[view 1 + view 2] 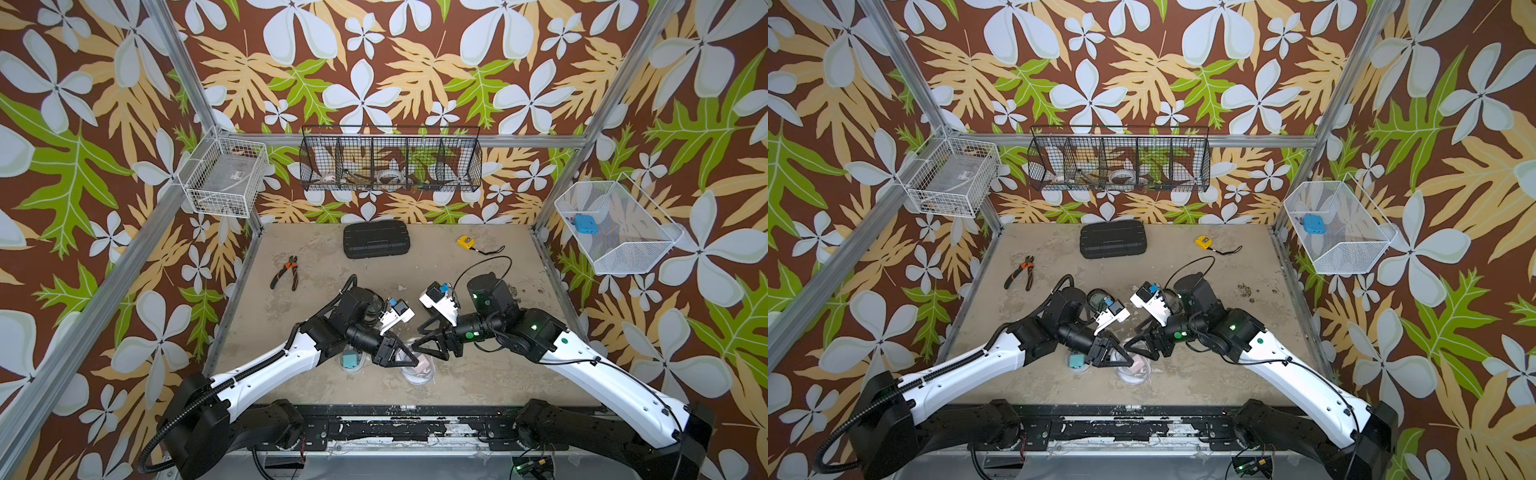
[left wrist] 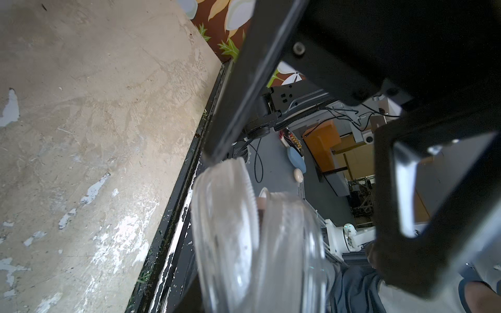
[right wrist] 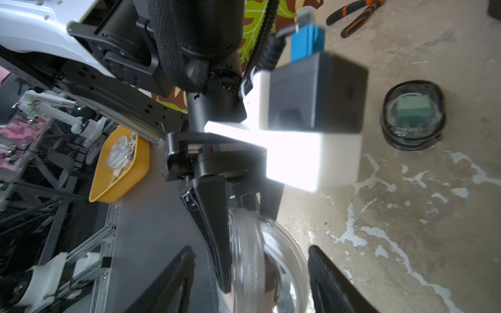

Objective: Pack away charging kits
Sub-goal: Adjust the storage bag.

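Nearest the front edge, a clear oval case (image 1: 415,376) holding a pink plug (image 1: 423,365) is clamped at its rim by the left gripper (image 1: 409,358). The right gripper (image 1: 415,337) stands with jaws spread either side of it. Just left lies a teal plug (image 1: 351,360). Farther back are pliers (image 1: 286,272), a black ribbed case (image 1: 377,240) and a yellow tape measure (image 1: 465,242).

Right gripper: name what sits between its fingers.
The clear case, gripped by the left gripper, sits between the fingers of the open right gripper; the right wrist view shows it.
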{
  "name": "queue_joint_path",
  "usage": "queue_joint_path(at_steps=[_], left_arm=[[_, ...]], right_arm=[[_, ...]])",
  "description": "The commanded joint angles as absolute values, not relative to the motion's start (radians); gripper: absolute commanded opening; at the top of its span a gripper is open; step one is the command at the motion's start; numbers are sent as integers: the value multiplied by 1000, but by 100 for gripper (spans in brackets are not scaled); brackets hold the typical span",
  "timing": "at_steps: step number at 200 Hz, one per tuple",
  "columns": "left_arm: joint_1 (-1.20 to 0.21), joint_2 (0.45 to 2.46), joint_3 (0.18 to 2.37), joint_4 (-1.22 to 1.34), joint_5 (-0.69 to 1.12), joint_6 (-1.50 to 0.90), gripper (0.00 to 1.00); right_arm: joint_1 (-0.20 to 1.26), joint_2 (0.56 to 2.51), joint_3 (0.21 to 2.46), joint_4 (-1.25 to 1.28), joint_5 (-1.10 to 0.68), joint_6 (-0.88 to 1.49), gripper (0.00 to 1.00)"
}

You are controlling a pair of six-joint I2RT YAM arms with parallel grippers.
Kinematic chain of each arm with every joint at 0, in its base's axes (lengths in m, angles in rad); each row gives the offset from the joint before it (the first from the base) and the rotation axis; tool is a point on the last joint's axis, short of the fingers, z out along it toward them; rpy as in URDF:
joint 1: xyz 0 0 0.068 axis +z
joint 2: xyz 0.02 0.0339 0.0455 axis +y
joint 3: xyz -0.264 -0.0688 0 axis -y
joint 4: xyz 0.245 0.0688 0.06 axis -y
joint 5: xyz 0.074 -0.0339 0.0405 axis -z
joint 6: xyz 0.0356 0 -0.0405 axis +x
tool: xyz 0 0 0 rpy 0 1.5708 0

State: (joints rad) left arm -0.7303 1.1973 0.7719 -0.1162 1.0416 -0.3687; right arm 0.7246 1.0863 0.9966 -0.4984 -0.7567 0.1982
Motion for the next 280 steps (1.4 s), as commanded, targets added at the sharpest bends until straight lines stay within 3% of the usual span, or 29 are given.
queue_joint_path(at_steps=[1, 36, 85, 118, 135, 171, 209, 245, 280], left_arm=[[-735, 1186, 798, -116, 1098, -309, 0], [-736, 1198, 837, -165, 1099, -267, 0], [-741, 1215, 891, -283, 1023, -166, 0], [-741, 1204, 912, -289, 1014, -153, 2], [-740, 1206, 910, -298, 1009, -146, 8], [-718, 1175, 845, -251, 1046, -215, 43], [-699, 1028, 601, 360, 1035, -729, 56], [-699, 1023, 443, 903, 877, -1120, 56], [-700, 1043, 411, 1026, 811, -1221, 56]], right_arm=[[724, 1094, 980, -498, -826, 193, 66], [723, 1090, 942, -456, -870, 231, 51], [724, 1112, 906, -435, -944, 266, 0], [724, 1105, 874, -408, -940, 294, 0], [724, 1088, 860, -355, -943, 340, 0], [703, 1038, 838, -190, -897, 548, 0], [698, 995, 805, -69, -761, 782, 0], [698, 950, 746, 54, -668, 913, 0], [698, 927, 704, 108, -605, 965, 0]])
